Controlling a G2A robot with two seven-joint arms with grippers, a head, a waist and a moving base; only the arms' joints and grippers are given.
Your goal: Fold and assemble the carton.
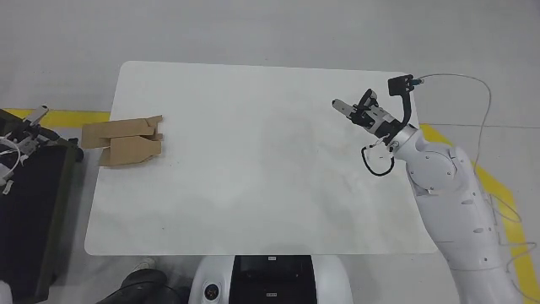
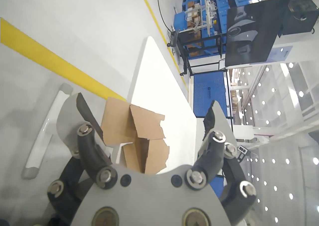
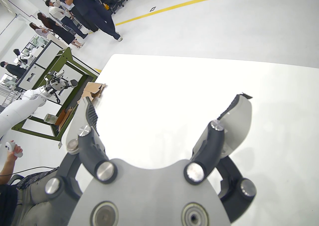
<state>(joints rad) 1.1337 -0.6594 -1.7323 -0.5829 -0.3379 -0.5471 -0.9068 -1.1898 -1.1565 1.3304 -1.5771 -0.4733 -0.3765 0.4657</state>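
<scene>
— Where is the carton?

— The carton (image 1: 125,141) lies at the left edge of the worktop (image 1: 253,186), and one end reaches a little past that edge. It is plain brown cardboard with a matte surface. It is mostly flat, but some flaps are partly raised, and the flap edges are cut in small notches.

— And the worktop itself?

— It is a smooth white board, rectangular, with rounded corners.

— How does the left pincer stand?

— The left pincer (image 2: 147,102) is off the worktop, beyond its left side and near a dark cart (image 1: 34,211). Its jaws are spread wide and grip nothing. The carton shows farther off between them, not touching them.

— And the right one?

— The right pincer (image 3: 164,100) hangs over the right part of the worktop, well apart from the carton. It is also spread wide and holds nothing.

— What are the fingers made of?

— The fingers (image 3: 239,112) are curved light grey shells with black ribbed pads on the inner side. Black links with round metal bolts join them to a grey plate.
</scene>
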